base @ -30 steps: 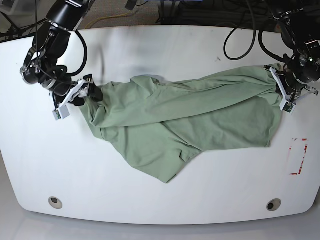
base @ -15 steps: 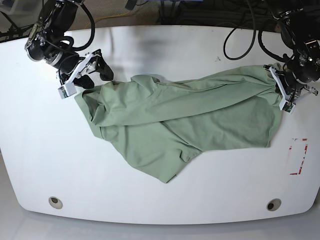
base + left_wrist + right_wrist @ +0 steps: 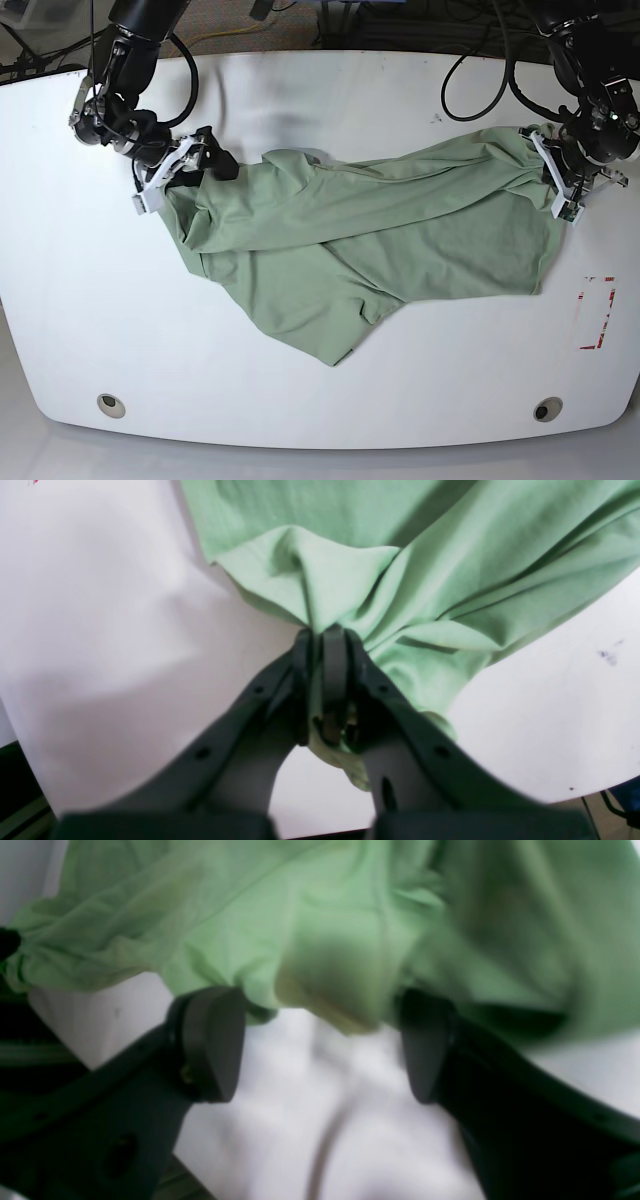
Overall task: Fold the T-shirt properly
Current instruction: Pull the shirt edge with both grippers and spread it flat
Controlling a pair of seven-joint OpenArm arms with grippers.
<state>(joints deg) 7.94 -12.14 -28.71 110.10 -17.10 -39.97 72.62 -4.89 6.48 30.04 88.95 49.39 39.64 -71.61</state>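
Note:
The T-shirt (image 3: 380, 240) lies crumpled and stretched across the white table (image 3: 90, 300), pale sage green, with one corner pointing toward the front edge. My left gripper (image 3: 553, 182) is at the shirt's right end, shut on a bunched fold of the T-shirt (image 3: 450, 555). In the left wrist view, the left gripper (image 3: 325, 635) pinches the cloth tightly. My right gripper (image 3: 195, 163) is at the shirt's far-left edge and stands open. In the right wrist view, the right gripper (image 3: 320, 1045) has its pads (image 3: 215, 1040) wide apart, and a fold of the T-shirt (image 3: 300, 915) sits just beyond them.
A red-marked rectangle (image 3: 597, 312) lies on the table near the right edge. Two round holes (image 3: 111, 404) (image 3: 547, 409) sit close to the front edge. Black cables (image 3: 480, 80) loop over the table's back edge.
My right gripper moved back a little from the shirt's left edge and has returned to that edge, still open. The left gripper kept its grip, shifting slightly.

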